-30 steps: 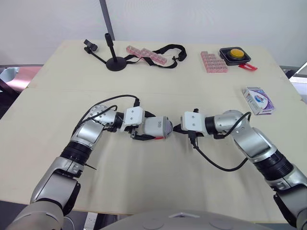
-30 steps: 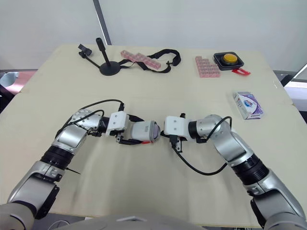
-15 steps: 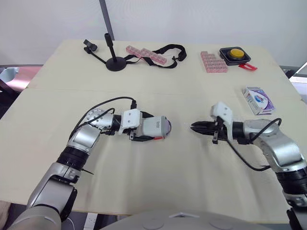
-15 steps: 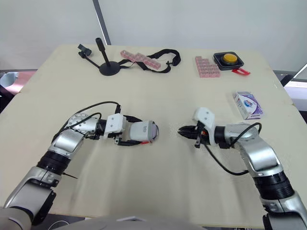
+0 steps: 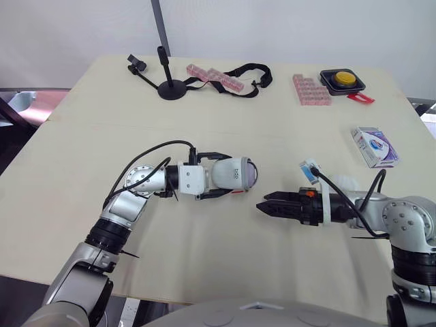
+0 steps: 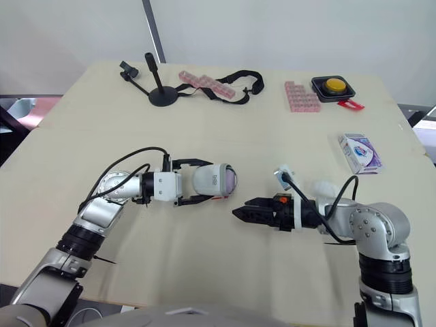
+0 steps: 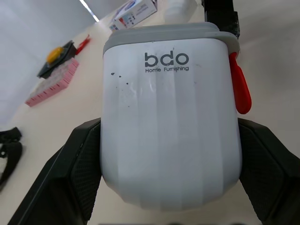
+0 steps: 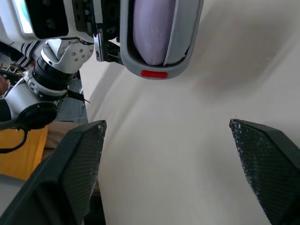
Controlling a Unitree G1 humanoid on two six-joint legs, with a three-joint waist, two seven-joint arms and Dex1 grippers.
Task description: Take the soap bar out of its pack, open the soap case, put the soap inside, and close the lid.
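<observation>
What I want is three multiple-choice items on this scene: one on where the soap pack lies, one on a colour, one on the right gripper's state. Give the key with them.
1. Where does the soap pack lie on the table?
A. near its right edge
B. at its middle
C. near its left edge

2. What colour is the tab on the soap case?
A. blue
B. red
C. green

3. How is the right gripper?
A. shut on the soap pack
B. shut on the soap case
C. open, holding nothing

Key: 1 A, the pack lies by the right edge in the head views. 2 B, the tab shows red beside the case's grey rim. 3 C, its jaws stand wide apart over bare table, short of the case.
</observation>
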